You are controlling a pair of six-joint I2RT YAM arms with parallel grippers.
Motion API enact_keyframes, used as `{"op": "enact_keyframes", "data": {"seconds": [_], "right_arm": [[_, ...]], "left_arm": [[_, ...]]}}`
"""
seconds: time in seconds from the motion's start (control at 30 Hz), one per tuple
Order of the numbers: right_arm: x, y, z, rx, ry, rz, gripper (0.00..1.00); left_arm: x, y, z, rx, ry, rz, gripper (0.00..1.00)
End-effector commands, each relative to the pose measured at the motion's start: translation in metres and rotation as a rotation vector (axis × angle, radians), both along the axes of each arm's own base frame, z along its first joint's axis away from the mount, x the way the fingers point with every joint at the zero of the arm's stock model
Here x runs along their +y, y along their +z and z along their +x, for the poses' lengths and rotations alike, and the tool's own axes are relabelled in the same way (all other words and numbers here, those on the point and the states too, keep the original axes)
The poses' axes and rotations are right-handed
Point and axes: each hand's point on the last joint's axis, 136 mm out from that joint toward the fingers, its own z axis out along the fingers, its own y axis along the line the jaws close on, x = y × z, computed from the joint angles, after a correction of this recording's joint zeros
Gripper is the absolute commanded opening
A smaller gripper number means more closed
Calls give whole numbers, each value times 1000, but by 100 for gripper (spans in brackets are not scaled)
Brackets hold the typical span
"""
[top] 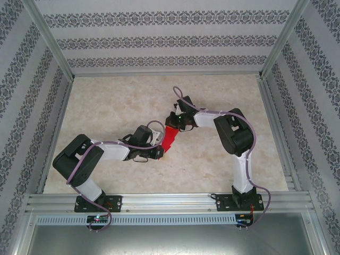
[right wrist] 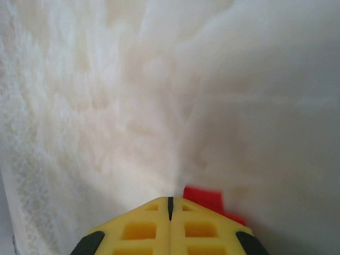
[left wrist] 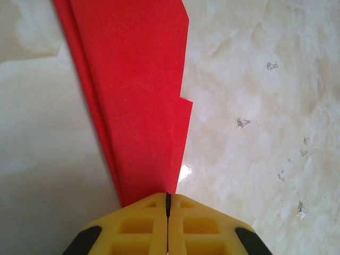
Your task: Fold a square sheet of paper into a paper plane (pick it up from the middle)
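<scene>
The marbled table (top: 117,106) takes up most of the top view. At its centre the red paper plane (top: 170,139) spans between my two arms, slanting from upper right to lower left. My left gripper (left wrist: 168,199) is clamped on its narrow end, the layers fanning up the frame. My right gripper (right wrist: 170,202) is pressed together too, with red peeking out at its lower right, so I judge it pinches the other end. I should pull evenly and gently, sparing the stepped edge (left wrist: 183,98).
</scene>
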Motion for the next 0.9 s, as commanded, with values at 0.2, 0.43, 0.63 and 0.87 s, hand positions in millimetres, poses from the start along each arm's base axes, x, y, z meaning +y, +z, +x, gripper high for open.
{"op": "enact_keyframes", "data": {"seconds": [0.2, 0.43, 0.63, 0.87], "right_arm": [[-13, 14, 26, -64, -10, -31, 0], [-29, 59, 14, -129, -21, -11, 2], [-47, 80, -17, -145, -2, -8, 13], [-61, 85, -52, -150, 31, -15, 26]], "left_arm": [[33, -38, -51, 220, -2, 142, 9], [12, 2, -30, 166, -7, 58, 18], [4, 48, -15, 81, 1, 18, 31], [16, 62, -11, 25, 12, 121, 50]]}}
